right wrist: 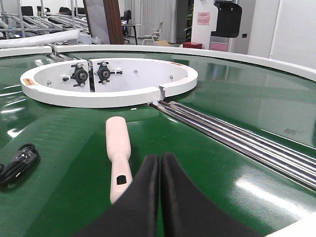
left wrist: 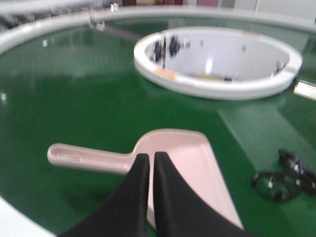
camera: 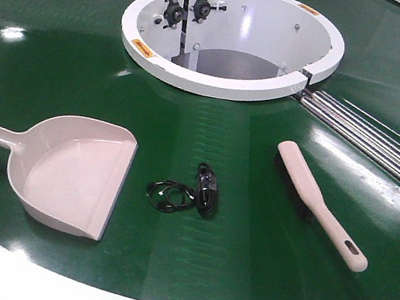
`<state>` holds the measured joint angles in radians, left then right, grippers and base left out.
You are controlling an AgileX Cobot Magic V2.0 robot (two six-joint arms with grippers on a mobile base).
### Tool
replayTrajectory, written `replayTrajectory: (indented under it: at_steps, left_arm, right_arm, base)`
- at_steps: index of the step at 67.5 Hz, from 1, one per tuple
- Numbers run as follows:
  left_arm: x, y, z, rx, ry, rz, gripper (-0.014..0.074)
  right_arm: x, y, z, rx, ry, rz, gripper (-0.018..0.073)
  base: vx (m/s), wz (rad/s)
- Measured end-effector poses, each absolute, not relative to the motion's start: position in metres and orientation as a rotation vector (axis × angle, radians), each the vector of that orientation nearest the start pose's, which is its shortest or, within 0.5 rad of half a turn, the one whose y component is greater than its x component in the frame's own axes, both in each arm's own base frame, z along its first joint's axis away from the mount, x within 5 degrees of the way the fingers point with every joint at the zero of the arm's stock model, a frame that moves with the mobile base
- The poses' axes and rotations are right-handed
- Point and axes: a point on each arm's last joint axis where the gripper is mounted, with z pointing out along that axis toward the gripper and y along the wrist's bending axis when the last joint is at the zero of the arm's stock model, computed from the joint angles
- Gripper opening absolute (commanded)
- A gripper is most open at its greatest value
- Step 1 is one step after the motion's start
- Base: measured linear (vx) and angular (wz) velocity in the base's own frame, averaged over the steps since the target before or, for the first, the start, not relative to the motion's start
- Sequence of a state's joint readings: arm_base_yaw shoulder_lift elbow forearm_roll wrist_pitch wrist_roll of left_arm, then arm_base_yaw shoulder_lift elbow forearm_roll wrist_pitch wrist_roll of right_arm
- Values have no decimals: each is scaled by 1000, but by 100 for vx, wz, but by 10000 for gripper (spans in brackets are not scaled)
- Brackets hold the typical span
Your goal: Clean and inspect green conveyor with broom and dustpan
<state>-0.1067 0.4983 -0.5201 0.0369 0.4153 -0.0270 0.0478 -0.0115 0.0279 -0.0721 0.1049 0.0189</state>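
Seemingly nothing is started yet: the dustpan point(camera: 78, 176) and the broom point(camera: 321, 203) lie untouched near the front edge of the green conveyor point(camera: 243, 263). The left gripper point(left wrist: 151, 156) and right gripper point(right wrist: 161, 157) are pinched closed and empty, so grasping and sweeping remain.

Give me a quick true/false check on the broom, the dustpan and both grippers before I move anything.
1. The dustpan lies on the green conveyor with nothing gripping it. True.
2. The broom rests inside the dustpan. False: it lies on the belt, apart from the pan, with the black cable between them.
3. The left gripper has its jaws shut and points at the dustpan. True.
4. The right gripper is clamped on the broom's handle. False: its jaws are shut on nothing, and the handle lies well ahead of and below them.
5. The black cable sits inside the white hub. False: it lies on the belt.
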Motion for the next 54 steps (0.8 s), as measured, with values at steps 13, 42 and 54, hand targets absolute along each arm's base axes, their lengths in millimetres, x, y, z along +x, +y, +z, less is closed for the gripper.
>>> replayTrajectory:
  at_steps: [13,42,54]
  left_arm:
    - [122,-12,302,103,2041,-46,-6]
    - [141,-9,285,187,2169,70,328]
    - [142,-9,285,198,2165,83,566]
  right_arm:
    - [57,2,195,-75,1603,-10,-8]
    - [57,2,195,-75,1603,-10,-8]
    - [57,2,195,-75,1603,-10,-8]
  base:
    - [0,0]
    - [0,0]
    - [0,0]
